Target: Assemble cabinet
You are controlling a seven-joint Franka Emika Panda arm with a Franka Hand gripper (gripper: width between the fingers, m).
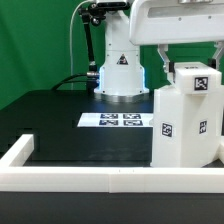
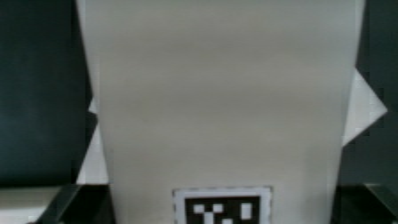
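Observation:
The cabinet (image 1: 178, 130) is a tall white box with small marker tags, standing at the exterior view's right on the black table. A white piece (image 1: 196, 80) with a tag sits on its top. My gripper (image 1: 190, 62) hangs right above it, with a finger on each side of that piece. In the wrist view the white piece (image 2: 214, 100) fills the frame, its tag near the tips. It spans the whole gap of my gripper (image 2: 214, 206), with a dark finger (image 2: 64, 206) against each edge. The jaws look shut on it.
The marker board (image 1: 115, 121) lies flat on the table in the middle. The robot's white base (image 1: 120, 72) stands behind it. A low white border frame (image 1: 80, 180) runs along the front and the exterior view's left. A green backdrop is behind.

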